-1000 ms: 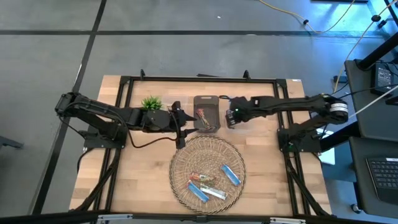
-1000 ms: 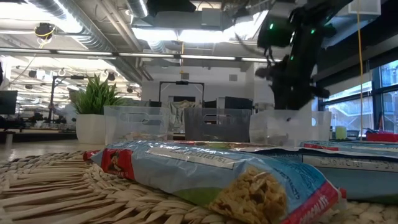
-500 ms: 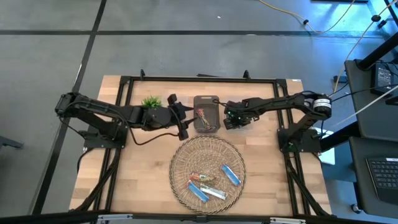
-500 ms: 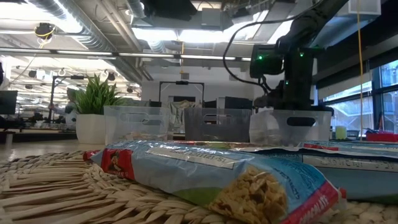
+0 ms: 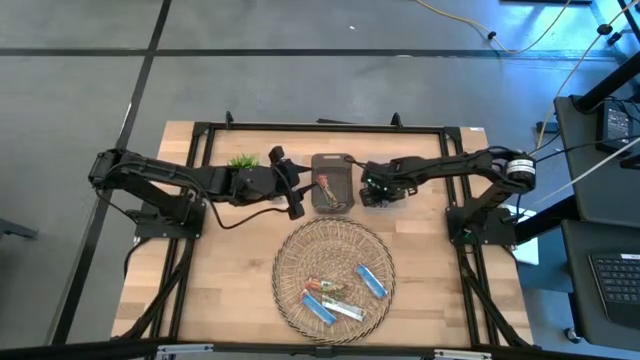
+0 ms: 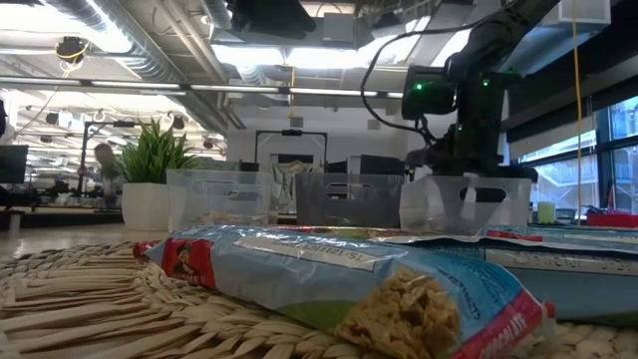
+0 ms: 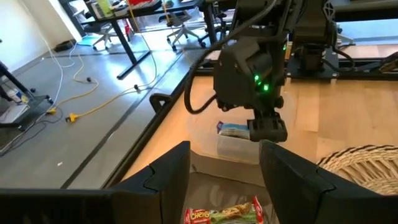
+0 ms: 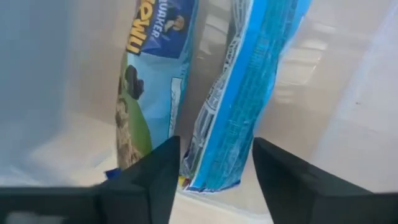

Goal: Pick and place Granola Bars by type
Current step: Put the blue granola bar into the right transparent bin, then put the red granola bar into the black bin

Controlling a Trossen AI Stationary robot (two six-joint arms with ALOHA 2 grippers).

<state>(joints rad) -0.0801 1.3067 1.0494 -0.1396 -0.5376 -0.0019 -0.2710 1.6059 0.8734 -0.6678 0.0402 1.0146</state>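
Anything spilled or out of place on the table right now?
Nothing stands out. Remaining bars lie on the woven mat, none on bare wood. The right end effector is down in the right bin over two blue bars; the left end effector hangs beside the middle bin.

In the high view the right gripper [image 5: 372,192] covers the clear bin beneath it, hiding its contents. The bars in the woven basket [image 5: 290,262] are too small to read. In the right wrist view, both blue bars [image 8: 249,93] run off the picture's edge. The low view crops the nearest bar [image 6: 339,279].
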